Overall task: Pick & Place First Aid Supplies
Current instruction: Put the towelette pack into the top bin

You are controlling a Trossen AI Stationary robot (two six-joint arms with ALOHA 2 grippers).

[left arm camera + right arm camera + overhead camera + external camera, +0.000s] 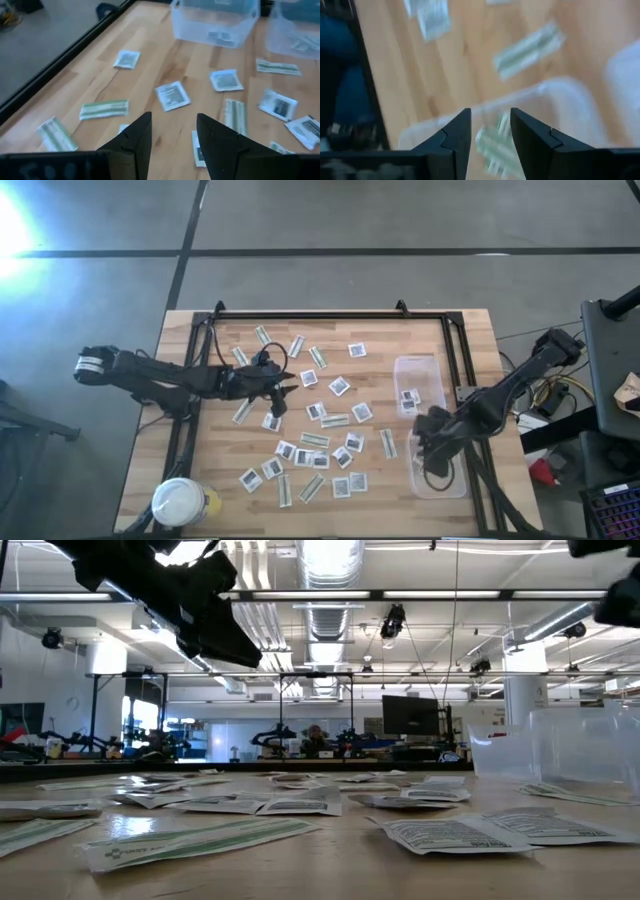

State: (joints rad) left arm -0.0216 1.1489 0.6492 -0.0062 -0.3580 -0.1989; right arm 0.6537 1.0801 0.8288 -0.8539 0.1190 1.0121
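Observation:
The first aid supplies (320, 438) lie flat and scattered over the wooden table: square white packets (172, 95) and narrow green-and-white strips (104, 108). My left gripper (276, 392) hovers open above the middle-left ones, with nothing between its fingers (172, 122). My right gripper (425, 442) hangs open over the near clear tub (445, 480). Below its fingertips (490, 115) a green strip (492, 145) shows inside that tub. The far clear tub (420, 375) holds a few white packets (410, 398).
A white-lidded round jar (180, 505) stands at the table's near left corner. A black rail (330, 314) frames the work area. The two tubs stand one behind the other on the right side; in the low view their walls (560, 750) rise above the packets.

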